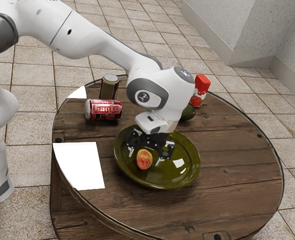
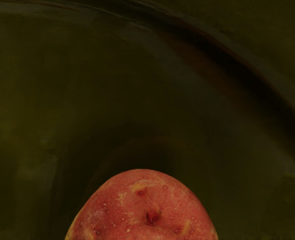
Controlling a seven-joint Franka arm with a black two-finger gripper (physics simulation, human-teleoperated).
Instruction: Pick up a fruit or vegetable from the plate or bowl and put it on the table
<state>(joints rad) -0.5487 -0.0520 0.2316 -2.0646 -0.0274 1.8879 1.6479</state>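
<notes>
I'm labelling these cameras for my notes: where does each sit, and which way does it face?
Exterior view: beside the arm, looking down across the table; the arm and open jaws show.
Wrist view: on the arm's hand, facing into the plate.
Shared: the plate and the reddish fruit or vegetable.

In the exterior view, with twelve at its top, the green plate [image 1: 180, 172] holds a potato [image 1: 144, 160] toward nine, between the gripper's [image 1: 146, 158] spread fingers. Around the plate: a tipped can [image 1: 105, 110] past ten, an upright can [image 1: 108, 89] at eleven, an avocado [image 1: 188, 113] and carton [image 1: 202, 83] at one.
</notes>
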